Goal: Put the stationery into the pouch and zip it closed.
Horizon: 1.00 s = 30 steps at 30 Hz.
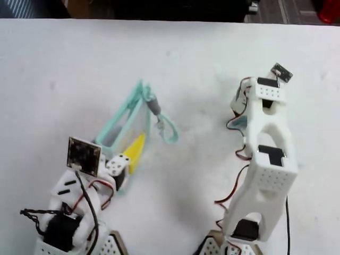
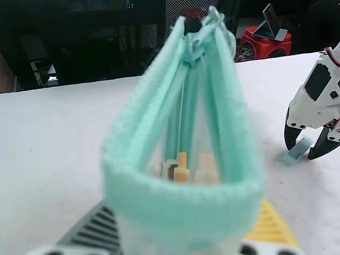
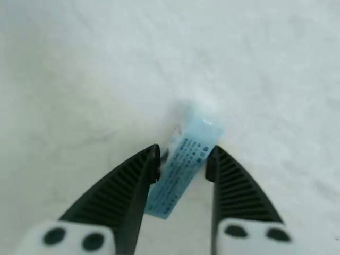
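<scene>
1. Left wrist view showed the pouch (image 2: 180, 196) gaping at its mouth, with its near end caught between my left jaws. As best I could judge, they were clenched on it.
2. Some stationery (image 2: 183, 171) already lay at the bottom inside, so I judged the loading partly done.
3. Two things were left, by my reckoning. The eraser (image 3: 183, 164) had to go in, and the zip had not yet been drawn. The zipper pull (image 1: 154, 106) sat at the pouch's far end, and its loop strap (image 1: 169, 132) lay on the counter (image 1: 64, 64).
4. The eraser was out on the counter, well apart from the pouch, on my right arm's side.
5. It lay between my right jaws, lengthwise along the gap, with one jaw against each long side. Its far end stuck out past the tips.
6. From what the right wrist view gave, those jaws had closed onto the eraser — a pinch, not a loose straddle.
7. Whether the eraser had left the counter I could not tell. Seen from the left wrist, it looked tilted, with its low end at or very near the surface.
</scene>
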Motion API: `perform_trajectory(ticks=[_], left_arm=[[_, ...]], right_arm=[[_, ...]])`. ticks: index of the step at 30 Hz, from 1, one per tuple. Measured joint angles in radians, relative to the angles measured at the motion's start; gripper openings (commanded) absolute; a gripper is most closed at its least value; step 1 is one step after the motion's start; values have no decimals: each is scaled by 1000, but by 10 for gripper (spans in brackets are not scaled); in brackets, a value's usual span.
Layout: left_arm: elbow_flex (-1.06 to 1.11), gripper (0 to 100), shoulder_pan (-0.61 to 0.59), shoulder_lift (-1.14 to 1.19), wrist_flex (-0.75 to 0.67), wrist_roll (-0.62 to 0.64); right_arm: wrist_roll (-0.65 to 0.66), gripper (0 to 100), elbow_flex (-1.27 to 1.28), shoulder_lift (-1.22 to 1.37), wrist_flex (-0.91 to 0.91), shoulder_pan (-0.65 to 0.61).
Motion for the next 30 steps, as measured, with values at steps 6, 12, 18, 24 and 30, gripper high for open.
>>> perform_trajectory(ticks=[6, 12, 18, 24, 30], left_arm=[[0, 260, 2, 0, 2, 0], [0, 263, 2, 0, 2, 0], [0, 264, 6, 0, 2, 0], [-6, 264, 66, 0, 29, 0], [-6, 264, 74, 0, 29, 0]], right_arm=[[0, 17, 0, 2, -2, 2], [15, 17, 2, -31, 25, 2], [189, 17, 3, -242, 77, -14], [364, 17, 8, -549, 77, -124], [560, 17, 8, -890, 54, -347]])
